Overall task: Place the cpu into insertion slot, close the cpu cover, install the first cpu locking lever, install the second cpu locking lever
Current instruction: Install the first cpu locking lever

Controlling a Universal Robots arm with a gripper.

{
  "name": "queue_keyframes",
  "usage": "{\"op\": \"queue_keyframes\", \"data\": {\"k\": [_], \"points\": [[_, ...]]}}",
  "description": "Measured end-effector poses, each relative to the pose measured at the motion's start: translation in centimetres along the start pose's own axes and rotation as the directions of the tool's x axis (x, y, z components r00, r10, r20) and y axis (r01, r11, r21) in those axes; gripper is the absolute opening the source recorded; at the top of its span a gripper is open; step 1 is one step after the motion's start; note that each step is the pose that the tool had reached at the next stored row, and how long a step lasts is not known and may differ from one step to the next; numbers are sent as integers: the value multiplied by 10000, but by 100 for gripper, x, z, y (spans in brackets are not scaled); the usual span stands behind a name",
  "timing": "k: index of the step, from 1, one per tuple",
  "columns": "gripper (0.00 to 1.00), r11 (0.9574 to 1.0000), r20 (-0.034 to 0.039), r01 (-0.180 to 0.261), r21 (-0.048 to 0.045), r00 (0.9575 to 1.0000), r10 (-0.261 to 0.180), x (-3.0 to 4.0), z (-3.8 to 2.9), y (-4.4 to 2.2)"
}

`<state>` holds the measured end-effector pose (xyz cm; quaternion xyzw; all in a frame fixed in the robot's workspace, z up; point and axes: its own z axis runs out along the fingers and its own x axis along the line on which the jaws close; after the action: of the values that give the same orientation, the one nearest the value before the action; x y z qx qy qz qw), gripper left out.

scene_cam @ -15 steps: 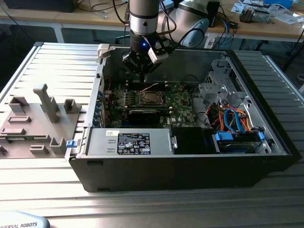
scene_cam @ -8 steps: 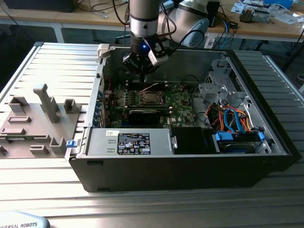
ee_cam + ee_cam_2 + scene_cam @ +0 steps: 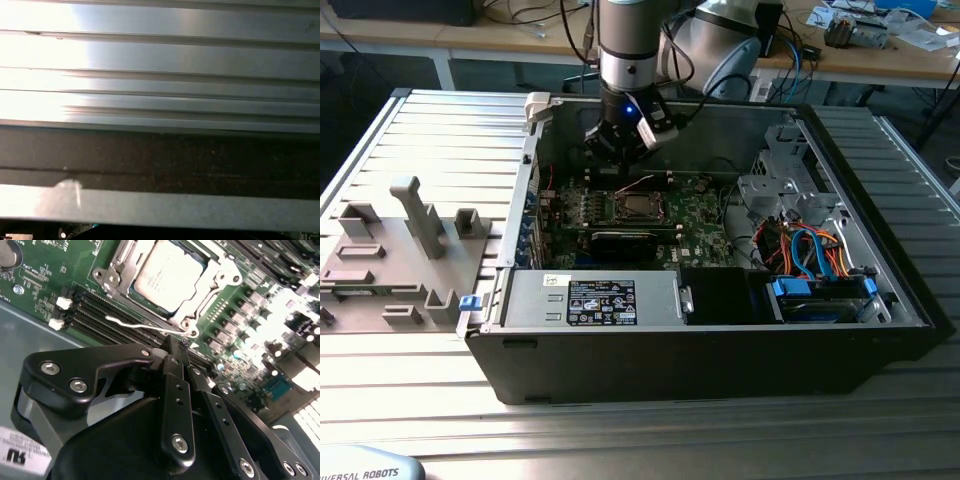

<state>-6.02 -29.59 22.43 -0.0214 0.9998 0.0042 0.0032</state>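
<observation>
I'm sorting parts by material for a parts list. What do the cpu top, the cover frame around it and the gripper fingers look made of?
The cpu: dull silver-grey metal top, matte sheen. The cpu cover: bright bare metal, probably stamped steel, glinting edges. The gripper fingers: black, matte, screwed together; coated metal or plastic, unclear.

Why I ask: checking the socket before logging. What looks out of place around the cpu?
One locking lever sticks out loose beside the insertion slot rather than latched. The cpu sits seated with the cpu cover down. The gripper is at the lever's end.
</observation>
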Motion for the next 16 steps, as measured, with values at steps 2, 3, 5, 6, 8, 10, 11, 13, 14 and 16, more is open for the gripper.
{"op": "queue_keyframes", "data": {"k": [2, 3, 5, 6, 8, 10, 11, 13, 14, 16], "points": [[11, 10000, -1, 66, -1, 10000, -66, -57, 54, 1], [11, 10000, -3, 79, 0, 10000, -79, -70, 65, 0], [11, 9999, -5, 104, 1, 9999, -104, -102, 91, -1], [11, 9999, -6, 114, 1, 9999, -114, -115, 102, -2], [11, 9999, -6, 133, 0, 9999, -133, -143, 126, -3], [11, 9999, -6, 154, 0, 9999, -154, -178, 154, -5], [11, 9999, -7, 168, 0, 9999, -168, -204, 173, -6], [11, 9998, -8, 190, -1, 9998, -190, -247, 203, -8], [11, 9998, -12, 197, 3, 9998, -197, -260, 212, -10], [11, 9998, -16, 205, 10, 9998, -205, -276, 223, -12]]}}
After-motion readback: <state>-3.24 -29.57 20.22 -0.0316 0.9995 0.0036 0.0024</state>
